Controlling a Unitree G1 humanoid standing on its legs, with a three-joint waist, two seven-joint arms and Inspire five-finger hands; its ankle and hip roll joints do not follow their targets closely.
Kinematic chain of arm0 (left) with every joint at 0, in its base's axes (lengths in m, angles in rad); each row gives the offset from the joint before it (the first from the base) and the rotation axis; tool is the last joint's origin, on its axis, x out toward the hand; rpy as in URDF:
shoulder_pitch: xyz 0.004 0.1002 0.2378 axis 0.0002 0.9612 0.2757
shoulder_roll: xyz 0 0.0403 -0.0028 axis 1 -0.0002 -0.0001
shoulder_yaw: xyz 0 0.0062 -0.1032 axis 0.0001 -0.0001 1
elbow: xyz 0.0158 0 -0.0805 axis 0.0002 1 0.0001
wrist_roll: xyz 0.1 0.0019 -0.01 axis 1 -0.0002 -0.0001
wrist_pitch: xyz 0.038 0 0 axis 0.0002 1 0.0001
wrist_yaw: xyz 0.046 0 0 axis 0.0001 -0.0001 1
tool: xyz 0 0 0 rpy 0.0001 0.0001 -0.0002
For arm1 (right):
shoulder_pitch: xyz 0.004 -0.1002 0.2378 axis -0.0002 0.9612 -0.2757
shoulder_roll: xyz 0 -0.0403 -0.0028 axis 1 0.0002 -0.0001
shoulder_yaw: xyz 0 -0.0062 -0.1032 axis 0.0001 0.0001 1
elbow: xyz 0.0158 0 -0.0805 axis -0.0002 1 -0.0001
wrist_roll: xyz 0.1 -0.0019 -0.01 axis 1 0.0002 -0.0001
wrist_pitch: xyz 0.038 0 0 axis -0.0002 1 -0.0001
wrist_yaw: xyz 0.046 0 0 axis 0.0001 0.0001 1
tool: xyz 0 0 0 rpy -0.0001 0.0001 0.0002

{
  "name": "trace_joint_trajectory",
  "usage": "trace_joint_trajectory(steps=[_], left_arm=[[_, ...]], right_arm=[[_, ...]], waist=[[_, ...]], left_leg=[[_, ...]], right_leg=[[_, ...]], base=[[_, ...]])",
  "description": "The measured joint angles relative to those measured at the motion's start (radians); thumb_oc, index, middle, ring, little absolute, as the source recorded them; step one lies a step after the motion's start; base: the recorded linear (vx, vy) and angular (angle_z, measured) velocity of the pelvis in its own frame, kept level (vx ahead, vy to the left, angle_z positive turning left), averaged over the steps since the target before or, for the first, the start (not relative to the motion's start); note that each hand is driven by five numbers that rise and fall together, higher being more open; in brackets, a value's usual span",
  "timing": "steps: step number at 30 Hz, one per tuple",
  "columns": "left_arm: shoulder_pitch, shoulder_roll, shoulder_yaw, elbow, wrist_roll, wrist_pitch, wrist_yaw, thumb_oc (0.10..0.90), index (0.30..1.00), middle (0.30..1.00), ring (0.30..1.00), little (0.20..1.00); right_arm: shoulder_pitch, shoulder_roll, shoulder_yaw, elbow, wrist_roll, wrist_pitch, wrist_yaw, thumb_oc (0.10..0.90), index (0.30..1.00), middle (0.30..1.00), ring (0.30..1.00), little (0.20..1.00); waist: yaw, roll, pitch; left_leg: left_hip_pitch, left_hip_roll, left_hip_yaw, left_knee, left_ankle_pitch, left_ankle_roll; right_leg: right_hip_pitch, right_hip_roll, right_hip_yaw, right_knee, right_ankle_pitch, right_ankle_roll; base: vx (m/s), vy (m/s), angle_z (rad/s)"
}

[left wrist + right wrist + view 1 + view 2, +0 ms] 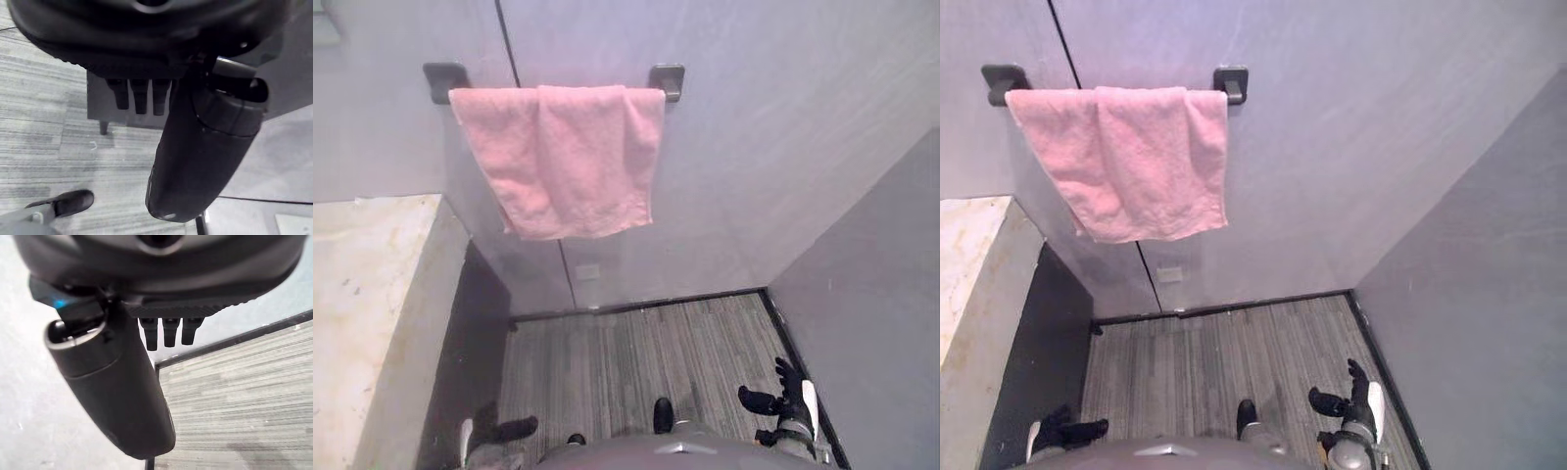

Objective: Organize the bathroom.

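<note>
A pink towel [565, 157] hangs folded over a dark wall rail [667, 80] on the grey wall ahead, its lower edge slanting down towards the left. Both hands are low and far from it. My left hand [499, 431] shows at the bottom left above the floor, fingers straight, holding nothing. My right hand [785, 397] shows at the bottom right beside the side wall, fingers relaxed and empty. In the left wrist view the left hand [200, 147] has straight fingers and thumb over the floor. In the right wrist view the right hand [122, 396] looks the same.
A pale stone counter [367, 294] with a dark side panel stands at the left. Grey striped flooring [646, 352] runs to the wall. A grey side wall [881, 323] closes the right. A small white outlet plate [588, 271] sits low on the far wall.
</note>
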Motion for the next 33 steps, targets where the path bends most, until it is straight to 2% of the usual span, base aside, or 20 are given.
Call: trace_joint_trajectory(steps=[3, 4, 5, 7, 8, 9, 10, 11, 13, 15, 16, 18, 21, 25, 27, 29, 30, 31, 32, 33], left_arm=[[-0.053, -0.007, 0.015, 0.046, -0.076, 0.010, -0.032, 0.800, 0.900, 0.900, 0.900, 0.900], [-0.088, -0.008, 0.019, 0.063, -0.091, 0.008, -0.042, 0.800, 0.900, 0.900, 0.900, 0.900], [-0.105, -0.005, 0.017, 0.062, -0.106, 0.004, -0.048, 0.800, 0.900, 0.900, 0.900, 0.900], [-0.111, 0.000, 0.011, 0.063, -0.111, 0.002, -0.056, 0.800, 0.900, 0.900, 0.900, 0.900], [-0.112, 0.000, 0.011, 0.064, -0.109, 0.001, -0.056, 0.800, 0.900, 0.900, 0.900, 0.900], [-0.119, -0.007, 0.011, 0.064, -0.109, 0.001, -0.056, 0.800, 0.900, 0.900, 0.900, 0.900], [-0.114, -0.018, 0.009, 0.064, -0.108, 0.001, -0.059, 0.800, 0.900, 0.900, 0.900, 0.900], [-0.115, -0.022, 0.011, 0.072, -0.107, -0.005, -0.059, 0.800, 0.900, 0.900, 0.900, 0.900], [-0.144, -0.040, 0.015, 0.103, -0.104, 0.001, -0.062, 0.800, 0.900, 0.900, 0.900, 0.900], [-0.129, -0.045, 0.018, 0.161, -0.104, 0.005, -0.071, 0.800, 0.900, 0.900, 0.900, 0.900], [-0.126, -0.041, 0.021, 0.186, -0.107, 0.008, -0.071, 0.800, 0.900, 0.900, 0.900, 0.900], [-0.115, -0.043, 0.029, 0.195, -0.113, 0.010, -0.074, 0.800, 0.900, 0.900, 0.900, 0.900], [-0.120, -0.053, 0.061, 0.198, -0.120, 0.022, -0.058, 0.800, 0.900, 0.900, 0.900, 0.900], [-0.121, -0.054, 0.095, 0.187, -0.104, 0.010, -0.044, 0.800, 0.900, 0.900, 0.900, 0.900], [-0.125, -0.083, 0.099, 0.180, -0.103, -0.007, -0.039, 0.800, 0.900, 0.900, 0.900, 0.900], [-0.144, -0.086, 0.094, 0.191, -0.099, -0.027, -0.037, 0.800, 0.900, 0.900, 0.900, 0.900], [-0.140, -0.072, 0.082, 0.188, -0.094, -0.047, -0.036, 0.800, 0.900, 0.900, 0.900, 0.900], [-0.143, -0.063, 0.087, 0.193, -0.076, -0.043, -0.031, 0.800, 0.900, 0.900, 0.900, 0.900], [-0.138, -0.065, 0.086, 0.187, -0.074, -0.043, -0.029, 0.800, 0.900, 0.900, 0.900, 0.900], [-0.128, -0.069, 0.086, 0.199, -0.063, -0.037, -0.031, 0.800, 0.900, 0.900, 0.900, 0.900]], right_arm=[[-0.033, 0.013, 0.000, 0.093, 0.030, 0.004, 0.045, 0.800, 0.900, 0.900, 0.900, 0.900], [-0.055, 0.028, 0.000, 0.159, 0.069, 0.006, 0.067, 0.800, 0.900, 0.900, 0.900, 0.900], [-0.063, 0.036, 0.000, 0.184, 0.081, 0.007, 0.077, 0.800, 0.900, 0.900, 0.900, 0.900], [-0.080, 0.040, 0.007, 0.209, 0.099, 0.006, 0.093, 0.800, 0.900, 0.900, 0.900, 0.900], [-0.107, 0.040, 0.013, 0.222, 0.123, 0.005, 0.098, 0.800, 0.900, 0.900, 0.900, 0.900], [-0.120, 0.032, 0.019, 0.226, 0.135, 0.005, 0.103, 0.800, 0.900, 0.900, 0.900, 0.900], [-0.152, 0.018, 0.020, 0.225, 0.146, 0.005, 0.114, 0.800, 0.900, 0.900, 0.900, 0.900], [-0.169, 0.011, 0.020, 0.227, 0.153, 0.004, 0.127, 0.800, 0.900, 0.900, 0.900, 0.900], [-0.181, -0.020, 0.019, 0.221, 0.159, 0.011, 0.168, 0.800, 0.900, 0.900, 0.900, 0.900], [-0.179, -0.024, 0.020, 0.227, 0.166, 0.015, 0.186, 0.800, 0.900, 0.900, 0.900, 0.900], [-0.176, -0.010, 0.025, 0.240, 0.199, 0.030, 0.205, 0.800, 0.900, 0.900, 0.900, 0.900], [-0.182, 0.000, 0.027, 0.282, 0.198, 0.054, 0.232, 0.800, 0.900, 0.900, 0.900, 0.900], [-0.168, 0.008, 0.035, 0.300, 0.201, 0.121, 0.265, 0.800, 0.900, 0.900, 0.900, 0.900], [-0.106, 0.020, 0.018, 0.320, 0.226, 0.192, 0.297, 0.800, 0.900, 0.900, 0.900, 0.900], [-0.064, 0.007, -0.046, 0.312, 0.249, 0.215, 0.317, 0.800, 0.900, 0.900, 0.900, 0.900], [-0.048, 0.015, -0.049, 0.324, 0.283, 0.230, 0.325, 0.800, 0.900, 0.900, 0.900, 0.900], [-0.056, 0.025, -0.059, 0.358, 0.305, 0.255, 0.331, 0.800, 0.900, 0.900, 0.900, 0.900], [-0.071, 0.034, -0.093, 0.366, 0.308, 0.254, 0.326, 0.800, 0.900, 0.900, 0.900, 0.900], [-0.082, 0.019, -0.095, 0.368, 0.307, 0.249, 0.322, 0.800, 0.900, 0.900, 0.900, 0.900], [-0.111, -0.001, -0.099, 0.358, 0.307, 0.242, 0.316, 0.800, 0.900, 0.900, 0.900, 0.900]], waist=[[-0.015, 0.028, 0.010], [-0.016, 0.046, 0.010], [-0.010, 0.052, 0.011], [0.015, 0.046, 0.011], [0.033, 0.043, 0.013], [0.036, 0.051, 0.021], [0.053, 0.080, 0.046], [0.051, 0.094, 0.057], [0.052, 0.110, 0.091], [0.049, 0.119, 0.099], [0.044, 0.084, 0.111], [0.060, 0.040, 0.113], [0.042, -0.012, 0.123], [0.011, 0.002, 0.088], [0.001, 0.053, 0.069], [-0.013, 0.067, 0.054], [-0.020, 0.025, 0.002], [-0.016, 0.008, 0.005], [-0.014, 0.023, 0.003], [-0.019, 0.037, 0.005]], left_leg=[[-0.034, 0.029, -0.045, 0.000, 0.026, 0.010], [-0.061, 0.054, -0.097, 0.005, 0.049, -0.002], [-0.070, 0.064, -0.123, 0.006, 0.070, -0.013], [-0.087, 0.063, -0.168, 0.008, 0.082, -0.026], [-0.117, 0.060, -0.199, 0.032, 0.081, -0.040], [-0.132, 0.069, -0.218, 0.046, 0.084, -0.047], [-0.150, 0.085, -0.237, 0.059, 0.100, -0.056], [-0.183, 0.096, -0.260, 0.082, 0.113, -0.086], [-0.205, 0.104, -0.217, 0.080, 0.157, -0.079], [-0.204, 0.120, -0.102, 0.086, 0.096, -0.049], [-0.200, 0.125, -0.042, 0.087, 0.070, -0.047], [-0.202, 0.103, -0.033, 0.143, 0.065, -0.059], [-0.197, 0.089, -0.021, 0.287, 0.033, -0.065], [-0.125, 0.131, 0.025, 0.348, -0.018, -0.090], [-0.087, 0.120, 0.023, 0.259, -0.054, -0.055], [-0.094, 0.076, -0.001, 0.218, -0.051, -0.033], [-0.085, 0.034, 0.009, 0.098, -0.068, 0.005], [-0.076, 0.037, 0.096, 0.150, -0.084, 0.030], [-0.075, 0.071, 0.105, 0.187, -0.089, 0.019], [-0.071, 0.068, 0.095, 0.193, -0.113, -0.068]], right_leg=[[-0.065, -0.002, 0.026, 0.150, -0.062, 0.019], [-0.113, 0.026, 0.104, 0.282, -0.116, 0.019], [-0.119, 0.045, 0.144, 0.315, -0.134, 0.026], [-0.063, 0.045, 0.172, 0.249, -0.155, 0.020], [-0.020, 0.044, 0.178, 0.162, -0.182, -0.009], [-0.001, 0.057, 0.166, 0.126, -0.163, -0.016], [0.017, 0.083, 0.151, 0.092, -0.135, -0.033], [0.017, 0.096, 0.145, 0.089, -0.137, -0.036], [0.040, 0.102, 0.096, 0.057, -0.127, -0.086], [0.055, 0.111, 0.028, 0.054, -0.117, -0.118], [0.065, 0.087, -0.010, 0.037, -0.121, -0.127], [0.081, 0.046, -0.052, -0.009, -0.076, -0.146], [0.085, -0.011, -0.134, -0.008, -0.068, -0.126], [0.092, -0.080, -0.281, -0.002, -0.059, -0.068], [0.077, -0.093, -0.246, 0.077, -0.106, -0.020], [0.062, -0.085, -0.151, 0.116, -0.189, -0.036], [0.050, -0.111, -0.075, 0.104, -0.159, -0.064], [0.064, -0.165, -0.086, 0.096, -0.129, -0.001], [0.065, -0.167, -0.095, 0.111, -0.128, 0.002], [0.074, -0.191, -0.102, 0.136, -0.124, 0.007]], base=[[-0.37, -0.209, 0.54], [-0.28, -0.179, 1.07], [-0.35, -0.252, 1.13], [-0.33, -0.246, 0.74], [-0.25, -0.162, 0.59], [-0.41, -0.187, 0.61], [-0.36, -0.133, 0.54], [-0.47, -0.115, 1.04], [-0.36, -0.010, 1.02], [-0.33, 0.057, 0.83], [-0.39, 0.105, 0.99], [-0.38, 0.134, 0.62], [-0.26, 0.155, 0.78], [-0.15, 0.209, 1.01], [-0.25, 0.542, 1.57], [-0.16, 0.500, 1.85], [-0.16, 0.735, 1.98], [-0.13, 0.691, 1.47], [-0.11, 0.764, 0.95], [-0.05, 0.423, 0.55]])
